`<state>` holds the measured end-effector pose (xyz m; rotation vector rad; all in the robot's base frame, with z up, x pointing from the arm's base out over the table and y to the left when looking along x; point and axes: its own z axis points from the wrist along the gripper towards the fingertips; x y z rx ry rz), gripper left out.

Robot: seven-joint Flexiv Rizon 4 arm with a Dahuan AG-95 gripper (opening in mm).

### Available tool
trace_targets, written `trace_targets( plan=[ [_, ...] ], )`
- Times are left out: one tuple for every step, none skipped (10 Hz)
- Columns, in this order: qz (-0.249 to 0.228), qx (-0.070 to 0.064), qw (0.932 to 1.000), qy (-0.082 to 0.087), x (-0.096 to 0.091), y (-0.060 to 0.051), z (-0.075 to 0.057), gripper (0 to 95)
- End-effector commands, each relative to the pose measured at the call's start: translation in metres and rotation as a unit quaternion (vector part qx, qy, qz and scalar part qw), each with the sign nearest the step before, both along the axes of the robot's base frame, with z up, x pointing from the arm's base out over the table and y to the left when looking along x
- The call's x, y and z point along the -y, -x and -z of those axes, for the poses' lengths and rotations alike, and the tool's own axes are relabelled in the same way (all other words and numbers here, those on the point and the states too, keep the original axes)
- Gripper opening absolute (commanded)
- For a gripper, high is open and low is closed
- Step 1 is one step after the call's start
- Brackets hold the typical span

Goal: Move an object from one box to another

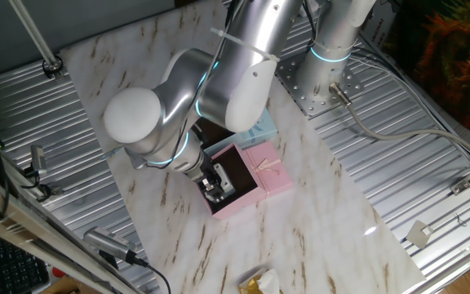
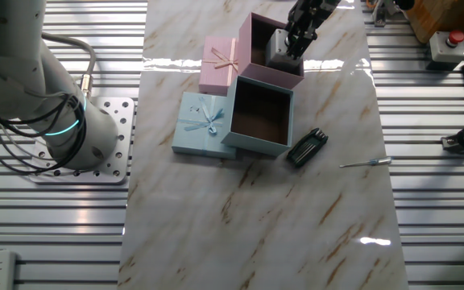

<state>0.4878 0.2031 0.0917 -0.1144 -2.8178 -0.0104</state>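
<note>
The gripper (image 2: 284, 50) is reaching into the pink box (image 2: 258, 42), jaws closing around the little grey block (image 2: 279, 48). If they are letting go crookedly, the block could be tipping against the wall.

Object (image 2: 279, 49) inside the pink box (image 2: 252, 36), blue box (image 2: 259, 115) adjoining, each lid beside its box.

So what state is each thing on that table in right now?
Blue box: open, looks empty.
Blue lid: off, flat beside the blue box.
Pink box: open, tool inside.
Pink lid: off, flat beside the pink box.
Tool: down inside the pink box; grip unclear.
Small block: in the pink box, at the tool.
</note>
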Motion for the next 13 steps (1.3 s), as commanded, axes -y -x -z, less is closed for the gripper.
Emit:
trace_targets(
  plan=[
    [-0.002,-0.001,1.0000,0.000,0.0002,0.0003,0.0004,0.0],
    [-0.003,-0.003,1.0000,-0.001,0.0010,0.0005,0.0014,0.0],
    [-0.003,-0.004,1.0000,-0.001,0.0016,0.0007,0.0022,0.0],
    [-0.003,-0.004,1.0000,-0.002,0.0019,0.0008,0.0027,0.0],
    [-0.002,-0.005,1.0000,-0.002,0.0019,0.0008,0.0037,0.0],
    [-0.002,-0.005,1.0000,-0.002,0.0018,0.0008,0.0041,0.0],
    [-0.001,-0.006,1.0000,-0.002,0.0013,0.0007,0.0054,0.0],
    [0.000,-0.007,1.0000,-0.002,0.0004,0.0009,0.0067,0.0],
    [0.001,-0.008,1.0000,-0.002,-0.0005,0.0009,0.0074,0.0],
    [0.000,-0.009,1.0000,0.001,-0.0014,0.0009,0.0081,0.0],
    [0.001,-0.009,1.0000,0.000,-0.0016,0.0010,0.0085,0.0],
    [0.002,-0.010,0.9999,-0.001,-0.0015,0.0010,0.0087,0.0],
    [0.001,-0.011,0.9999,0.000,-0.0014,0.0009,0.0090,0.0]
  ],
)
